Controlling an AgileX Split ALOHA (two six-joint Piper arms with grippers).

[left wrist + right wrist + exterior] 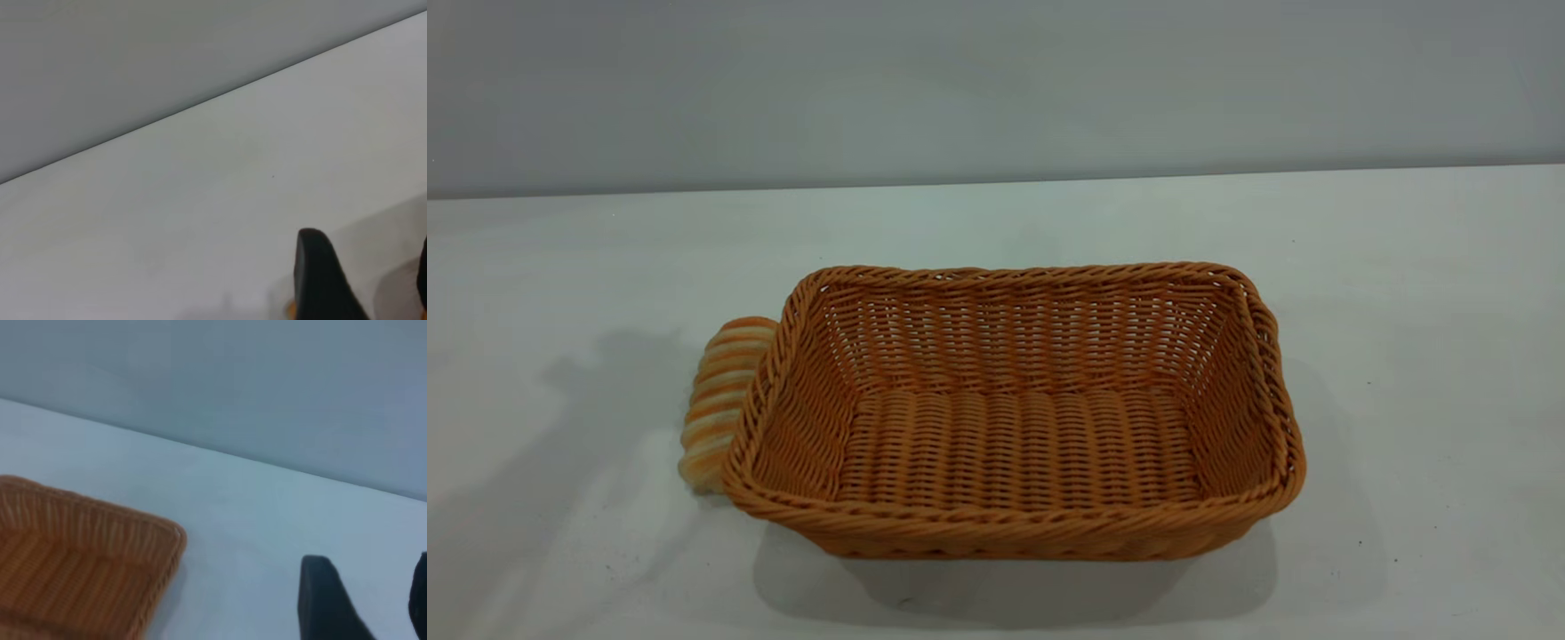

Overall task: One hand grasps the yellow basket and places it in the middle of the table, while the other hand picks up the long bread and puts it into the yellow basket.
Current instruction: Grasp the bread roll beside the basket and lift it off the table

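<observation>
White table point(1405, 311), yellow basket point(1014, 524), long bread point(720, 400) beside

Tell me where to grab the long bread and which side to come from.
Probably the long bread is best gripped across its exposed middle, coming from above on its outer side: its other side lies close against, perhaps under, the yellow basket's flared left wall, and the left gripper hangs open above the table.

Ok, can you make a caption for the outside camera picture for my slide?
An empty yellow basket sits on the table, with the long bread lying outside against its left end.
</observation>
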